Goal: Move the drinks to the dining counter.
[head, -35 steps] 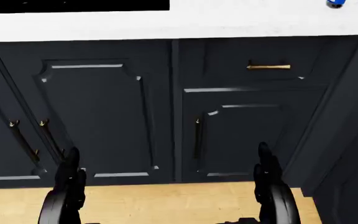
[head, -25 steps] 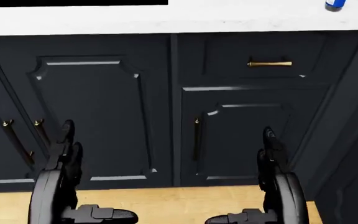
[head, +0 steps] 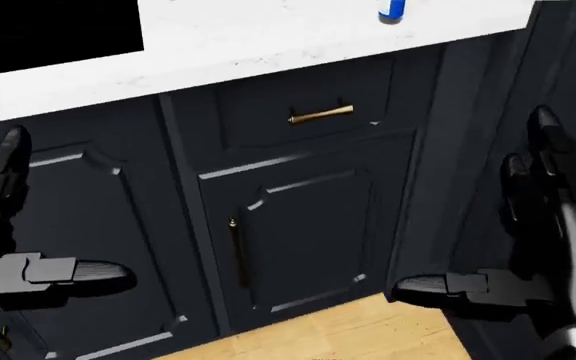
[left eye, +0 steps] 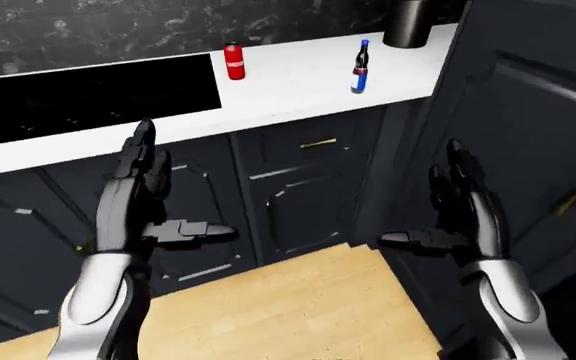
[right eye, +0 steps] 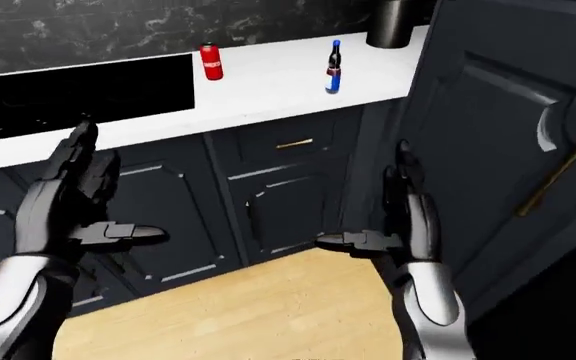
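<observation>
Since the earlier head view, swung and shifted: whole picture slid leftward, brass drawer handle [head: 320, 115] now just right of centre, blue bottle base nearer the top middle — camera motion, not the things'. Both hands also risen higher in view.

Nearest, at the bottom of the left-eye view: left hand [left eye: 140, 196] raised, fingers straight and spread, thumb out sideways, holding nothing. Right hand [left eye: 460, 211] likewise flat and spread, thumb pointing inward, empty. Wooden floor [left eye: 288, 315] between and below them.

Beyond the hands: dark cabinet doors [left eye: 298, 202] under a white counter [left eye: 288, 86]. Tall dark panel [left eye: 528, 112] rising at the right, close beside the right hand.

On the counter, well apart from both hands: red can [left eye: 233, 61] upright just right of the black stove top [left eye: 88, 97]; blue-labelled bottle [left eye: 360, 67] upright further right, near the counter's edge. Dark cylindrical pot [left eye: 408, 22] at the top right, past the bottle.

Step in hand, by judgement: approach to the counter, no grasp begun. Next move likely calls for closing in, squaring to the counter, then reaching up and over the edge for one drink, probably the bottle with the right hand, minding the tall panel alongside.
</observation>
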Motion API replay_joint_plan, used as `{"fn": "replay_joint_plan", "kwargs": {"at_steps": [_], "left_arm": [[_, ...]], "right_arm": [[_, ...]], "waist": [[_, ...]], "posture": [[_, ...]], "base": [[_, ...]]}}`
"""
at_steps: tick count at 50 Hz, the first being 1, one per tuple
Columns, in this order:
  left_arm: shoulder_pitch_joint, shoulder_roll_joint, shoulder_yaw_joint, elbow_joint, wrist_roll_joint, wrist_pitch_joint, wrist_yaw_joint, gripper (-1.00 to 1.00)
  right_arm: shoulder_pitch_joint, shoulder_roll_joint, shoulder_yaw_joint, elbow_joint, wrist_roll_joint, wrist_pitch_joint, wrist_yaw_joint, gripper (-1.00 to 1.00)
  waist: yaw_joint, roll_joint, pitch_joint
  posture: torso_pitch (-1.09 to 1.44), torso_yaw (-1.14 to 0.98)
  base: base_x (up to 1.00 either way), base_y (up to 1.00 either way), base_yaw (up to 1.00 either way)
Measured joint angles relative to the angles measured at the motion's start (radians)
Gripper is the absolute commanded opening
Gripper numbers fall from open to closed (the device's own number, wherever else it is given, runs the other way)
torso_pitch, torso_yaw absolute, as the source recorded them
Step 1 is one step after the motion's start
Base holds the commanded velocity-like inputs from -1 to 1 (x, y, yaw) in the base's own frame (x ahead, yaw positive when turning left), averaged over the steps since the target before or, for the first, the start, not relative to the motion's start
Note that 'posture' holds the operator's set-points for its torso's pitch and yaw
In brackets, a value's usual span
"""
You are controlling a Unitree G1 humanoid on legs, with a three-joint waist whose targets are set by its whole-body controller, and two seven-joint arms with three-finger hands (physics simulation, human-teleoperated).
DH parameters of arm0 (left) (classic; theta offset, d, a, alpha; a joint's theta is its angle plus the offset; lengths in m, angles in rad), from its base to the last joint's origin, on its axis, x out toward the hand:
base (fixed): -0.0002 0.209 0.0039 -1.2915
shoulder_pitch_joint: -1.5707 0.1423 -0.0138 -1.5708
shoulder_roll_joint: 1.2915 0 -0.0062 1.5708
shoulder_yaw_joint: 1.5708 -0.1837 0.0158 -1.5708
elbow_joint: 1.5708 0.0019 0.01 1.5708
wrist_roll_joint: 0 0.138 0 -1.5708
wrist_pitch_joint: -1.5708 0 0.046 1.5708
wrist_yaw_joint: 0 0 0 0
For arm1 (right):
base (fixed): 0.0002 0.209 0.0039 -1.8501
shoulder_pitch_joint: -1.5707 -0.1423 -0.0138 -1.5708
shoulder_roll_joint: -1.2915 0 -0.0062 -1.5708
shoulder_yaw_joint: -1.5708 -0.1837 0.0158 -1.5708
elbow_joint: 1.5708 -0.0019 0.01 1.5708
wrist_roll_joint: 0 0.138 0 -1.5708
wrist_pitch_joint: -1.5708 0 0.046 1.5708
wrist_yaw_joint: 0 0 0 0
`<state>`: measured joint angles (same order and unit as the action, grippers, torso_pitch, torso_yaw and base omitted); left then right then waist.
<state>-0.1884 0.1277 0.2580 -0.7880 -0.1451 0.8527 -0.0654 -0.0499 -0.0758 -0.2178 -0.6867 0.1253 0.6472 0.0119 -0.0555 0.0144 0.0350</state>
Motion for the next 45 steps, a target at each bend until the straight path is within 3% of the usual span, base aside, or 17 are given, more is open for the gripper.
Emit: {"fn": "replay_joint_plan", "kwargs": {"at_steps": [3,5,8,11,13,18,21,25,26,29,31,38,39,40,41,43,45], "left_arm": [[-0.015,0.016,0.036,-0.018,-0.058,0.026,0.004,1.0],[-0.015,0.035,0.067,-0.038,-0.089,0.051,0.016,1.0],[-0.043,0.069,0.116,-0.065,-0.128,0.111,0.046,1.0],[-0.08,0.105,0.172,-0.092,-0.167,0.171,0.083,1.0],[-0.105,0.125,0.193,-0.119,-0.196,0.208,0.11,1.0],[-0.098,0.136,0.164,-0.137,-0.244,0.204,0.137,1.0],[-0.075,0.133,0.133,-0.108,-0.242,0.189,0.132,1.0],[-0.089,0.126,0.139,-0.113,-0.251,0.203,0.133,1.0],[-0.082,0.118,0.136,-0.119,-0.257,0.203,0.133,1.0],[-0.076,0.123,0.128,-0.122,-0.276,0.216,0.128,1.0],[-0.083,0.128,0.138,-0.124,-0.28,0.213,0.13,1.0],[-0.086,0.137,0.152,-0.132,-0.289,0.195,0.134,1.0],[-0.085,0.141,0.156,-0.128,-0.291,0.195,0.134,1.0],[-0.078,0.139,0.159,-0.117,-0.29,0.198,0.136,1.0],[-0.068,0.137,0.161,-0.105,-0.288,0.203,0.139,1.0],[-0.058,0.139,0.167,-0.099,-0.284,0.215,0.143,1.0],[-0.068,0.144,0.175,-0.114,-0.288,0.218,0.145,1.0]], "right_arm": [[-0.008,-0.016,-0.061,-0.063,0.017,0.052,-0.016,1.0],[-0.024,-0.021,-0.069,-0.086,0.023,0.062,-0.027,1.0],[-0.041,-0.019,-0.058,-0.116,0.046,0.084,-0.032,1.0],[-0.046,-0.014,-0.05,-0.155,0.096,0.135,-0.032,1.0],[-0.052,-0.022,-0.068,-0.194,0.125,0.167,-0.039,1.0],[-0.052,-0.03,-0.089,-0.212,0.149,0.137,-0.055,1.0],[-0.037,-0.029,-0.079,-0.199,0.153,0.132,-0.058,1.0],[-0.03,-0.031,-0.078,-0.186,0.153,0.128,-0.06,1.0],[-0.026,-0.033,-0.086,-0.186,0.153,0.132,-0.062,1.0],[-0.018,-0.031,-0.103,-0.193,0.151,0.152,-0.074,1.0],[-0.029,-0.033,-0.095,-0.207,0.152,0.148,-0.077,1.0],[-0.038,-0.036,-0.088,-0.216,0.161,0.13,-0.072,1.0],[-0.038,-0.03,-0.083,-0.212,0.162,0.131,-0.071,1.0],[-0.035,-0.025,-0.074,-0.203,0.166,0.139,-0.07,1.0],[-0.031,-0.026,-0.067,-0.196,0.17,0.147,-0.067,1.0],[-0.024,-0.026,-0.066,-0.199,0.176,0.159,-0.063,1.0],[-0.026,-0.028,-0.075,-0.218,0.178,0.159,-0.063,1.0]], "waist": [[-0.005,-0.002,-0.001],[0.002,0.003,0.006],[0.036,0.052,0.022],[0.065,0.029,0.051],[0.069,0.025,0.038],[0.076,-0.013,0.019],[0.087,-0.037,0.025],[0.081,-0.08,0.019],[0.074,-0.065,0.025],[0.068,-0.07,0.01],[0.065,-0.06,0.002],[0.046,0.015,-0.009],[0.052,0.017,0.001],[0.062,0.009,0.028],[0.067,0.019,0.046],[0.074,0.037,0.033],[0.076,0.037,0.015]], "posture": [[0.0,0.0],[0.0,0.0],[0.0,0.0],[0.0,0.0],[0.0,0.0],[0.0,0.0],[0.0,0.0],[0.0,0.0],[0.0,0.0],[0.0,0.0],[0.0,0.0],[0.0,0.0],[0.0,0.0],[0.0,0.0],[0.0,0.0],[0.0,0.0],[0.0,0.0]], "base": [[0.0,-0.03,-0.24],[0.04,0.0,0.0],[0.38,0.0,0.0],[0.6,0.0,0.0],[0.62,0.0,0.0],[0.62,0.0,0.0],[0.63,0.0,0.0],[0.62,0.0,0.0],[0.62,0.0,0.0],[0.62,0.0,0.0],[0.62,0.0,0.0],[0.62,0.0,0.0],[0.62,0.0,0.0],[0.62,0.0,0.0],[0.62,0.0,0.0],[0.59,0.0,0.0],[0.51,0.0,0.0]]}}
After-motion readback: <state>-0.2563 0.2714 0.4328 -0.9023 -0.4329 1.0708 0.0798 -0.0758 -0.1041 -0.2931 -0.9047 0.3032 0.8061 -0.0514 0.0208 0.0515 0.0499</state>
